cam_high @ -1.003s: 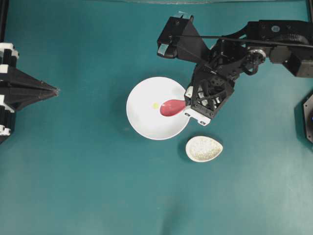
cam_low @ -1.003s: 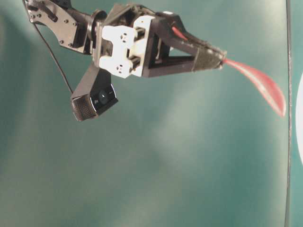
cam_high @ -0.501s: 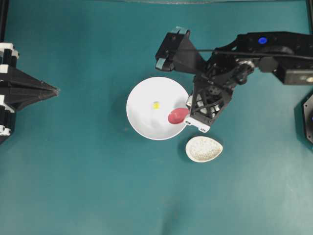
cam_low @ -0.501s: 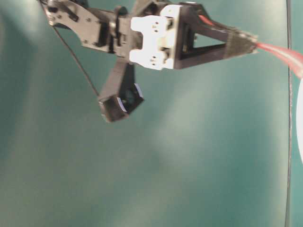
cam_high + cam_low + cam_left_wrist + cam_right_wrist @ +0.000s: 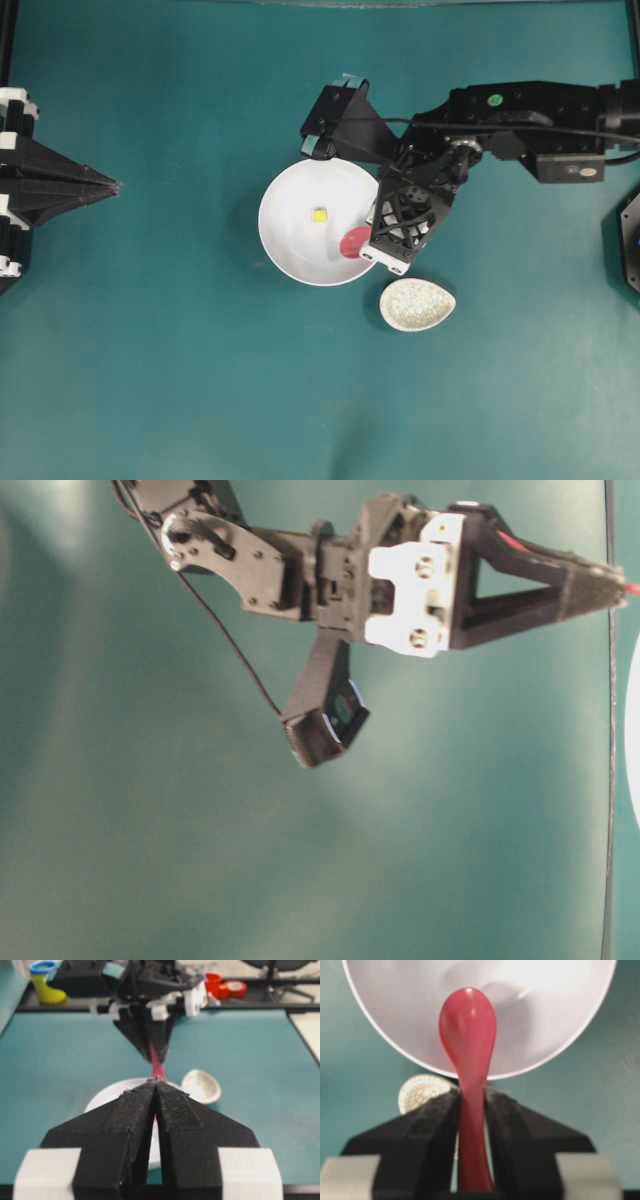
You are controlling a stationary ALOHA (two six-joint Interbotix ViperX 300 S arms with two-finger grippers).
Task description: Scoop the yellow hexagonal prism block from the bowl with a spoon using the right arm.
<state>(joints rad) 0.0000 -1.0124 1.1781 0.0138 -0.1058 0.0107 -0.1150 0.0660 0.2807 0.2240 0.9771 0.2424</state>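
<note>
Take the white bowl (image 5: 300, 225) as your reference point. Your right arm (image 5: 520, 105) reaches in from the right edge of the overhead view, its wrist pitched downward over the bowl's right rim. The right gripper (image 5: 471, 1102) is clamped on the handle of the red spoon (image 5: 468, 1025), both pads pressing the handle from either side. The spoon's head sits inside the bowl, low and right of its centre; whether the head touches the bowl floor cannot be told.

The yellow hexagonal prism block (image 5: 319, 214) lies inside the bowl near its centre, up and left of the spoon head and apart from it.

The wrist camera housing (image 5: 330, 115) overhangs the bowl's upper right rim. A small speckled dish (image 5: 417, 305) stands just outside the bowl at its lower right, beneath the gripper body.

Your left gripper (image 5: 156, 1087) rests well to the left of the bowl, its pads together with nothing between them, pointing toward the bowl.
</note>
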